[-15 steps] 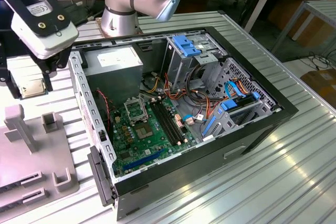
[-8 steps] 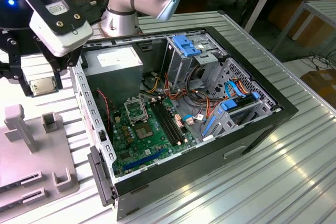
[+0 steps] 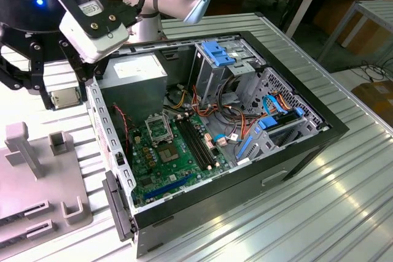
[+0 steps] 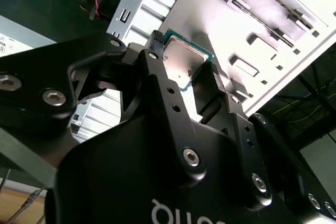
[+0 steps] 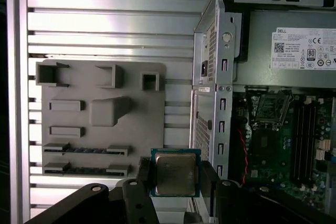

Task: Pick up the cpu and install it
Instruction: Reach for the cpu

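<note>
My gripper (image 5: 176, 178) clenched on cpu (image 5: 175, 173), one finger (image 5: 143, 174) on each side of chip, grey metal top showing in both wrist views. Cpu held over slatted table (image 5: 105, 9), just outside computer case (image 3: 319, 133), near grey fixture plate (image 5: 100, 114). Case side wall (image 5: 215, 103) stands between cpu and open socket (image 5: 270, 109) on motherboard (image 5: 273, 156). Counts: one cpu, one socket, one fixture plate, one power supply (image 5: 283, 51).

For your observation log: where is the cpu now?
The cpu is clamped in the end effector, outside the computer case at the exterior view's left, near the grey fixture plate.
</note>
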Robot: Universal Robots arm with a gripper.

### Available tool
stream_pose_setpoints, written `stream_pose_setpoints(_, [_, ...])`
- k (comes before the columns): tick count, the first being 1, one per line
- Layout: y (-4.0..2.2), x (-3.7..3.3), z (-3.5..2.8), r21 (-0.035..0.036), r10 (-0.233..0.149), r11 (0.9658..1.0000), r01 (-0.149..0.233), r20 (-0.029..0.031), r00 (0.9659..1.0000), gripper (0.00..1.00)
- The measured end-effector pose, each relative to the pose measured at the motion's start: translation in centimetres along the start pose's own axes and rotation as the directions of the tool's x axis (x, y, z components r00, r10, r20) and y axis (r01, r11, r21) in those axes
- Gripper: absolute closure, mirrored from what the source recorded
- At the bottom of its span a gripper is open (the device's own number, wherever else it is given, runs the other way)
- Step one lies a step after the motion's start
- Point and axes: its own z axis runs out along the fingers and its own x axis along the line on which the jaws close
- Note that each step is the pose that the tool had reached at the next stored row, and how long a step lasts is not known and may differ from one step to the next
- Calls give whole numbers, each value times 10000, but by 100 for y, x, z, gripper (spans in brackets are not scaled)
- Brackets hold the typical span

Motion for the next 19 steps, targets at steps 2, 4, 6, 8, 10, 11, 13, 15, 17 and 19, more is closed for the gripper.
stream_pose_setpoints(2, [0, -32, 0, 0, 1, 10000, -1, 0, 10000, 53])
stream_pose_setpoints(4, [-2, -66, 0, 2, 0, 10000, 0, 0, 10000, 53])
stream_pose_setpoints(6, [-2, -101, 1, 2, 0, 10000, 0, 0, 10000, 53])
stream_pose_setpoints(8, [-4, -138, 0, 3, 0, 10000, 0, 0, 10000, 53])
stream_pose_setpoints(10, [-5, -189, 0, 5, 0, 10000, 0, 0, 10000, 53])
stream_pose_setpoints(11, [-5, -207, 0, 5, -1, 10000, 1, -1, 10000, 53])
stream_pose_setpoints(13, [-6, -256, 0, 6, 0, 10000, 0, 0, 10000, 53])
stream_pose_setpoints(15, [-7, -290, 1, 6, 0, 10000, 0, 0, 10000, 53])
stream_pose_setpoints(17, [-8, -325, 0, 8, 0, 10000, 0, -1, 10000, 53])
stream_pose_setpoints(19, [-9, -359, 1, 8, 0, 10000, 0, 0, 10000, 53])
